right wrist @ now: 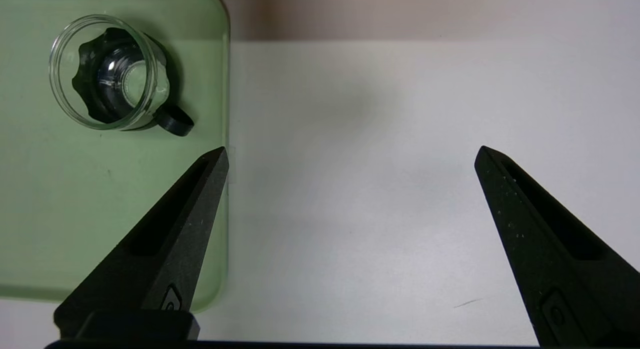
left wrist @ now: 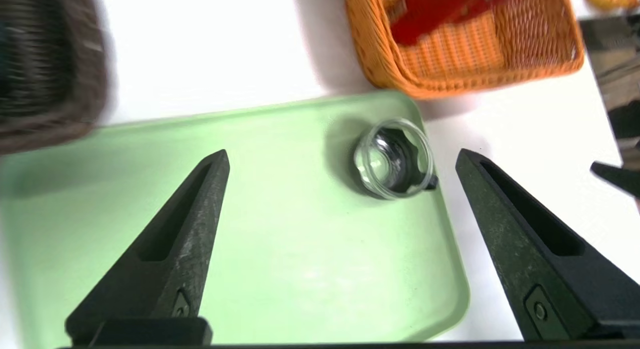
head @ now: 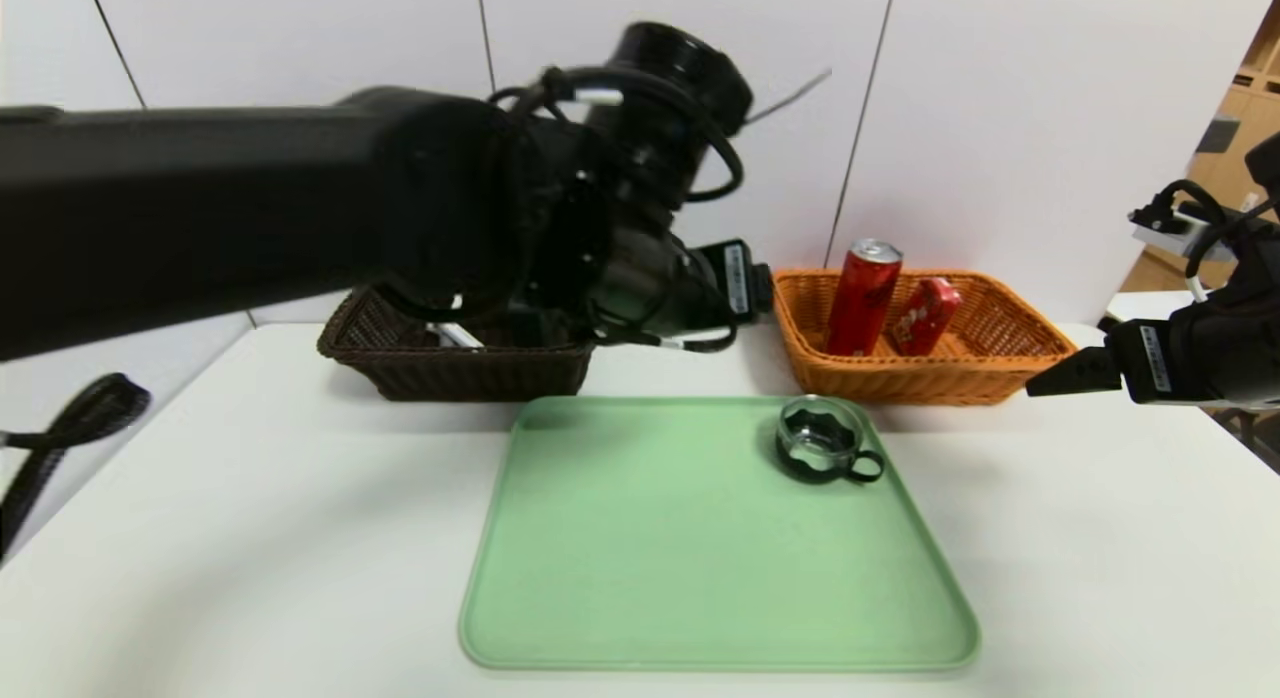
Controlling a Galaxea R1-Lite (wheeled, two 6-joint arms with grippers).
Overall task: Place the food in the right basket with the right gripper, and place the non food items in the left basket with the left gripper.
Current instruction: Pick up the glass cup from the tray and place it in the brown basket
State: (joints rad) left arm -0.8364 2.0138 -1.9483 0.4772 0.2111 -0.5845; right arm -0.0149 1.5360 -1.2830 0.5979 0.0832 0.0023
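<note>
A tall red can (head: pixel 863 298) and a small red carton (head: pixel 925 316) lean inside the orange right basket (head: pixel 1000 378). The dark brown left basket (head: pixel 450 373) holds a white item (head: pixel 455 335); my left arm hides most of its inside. A small glass cup in a black holder (head: pixel 820 440) stands upright on the green tray (head: pixel 700 578), near its far right corner. My left gripper (left wrist: pixel 342 156) hangs open and empty above the tray, with the cup (left wrist: pixel 395 159) ahead between its jaws. My right gripper (right wrist: pixel 352 151) is open and empty over bare table right of the tray, cup (right wrist: pixel 107 74) off to its side.
My left arm (head: pixel 250 208) spans the upper left of the head view, between the two baskets at its wrist. A black cable (head: pixel 60 428) hangs at the table's left edge. The white table (head: pixel 1100 578) borders the tray on both sides.
</note>
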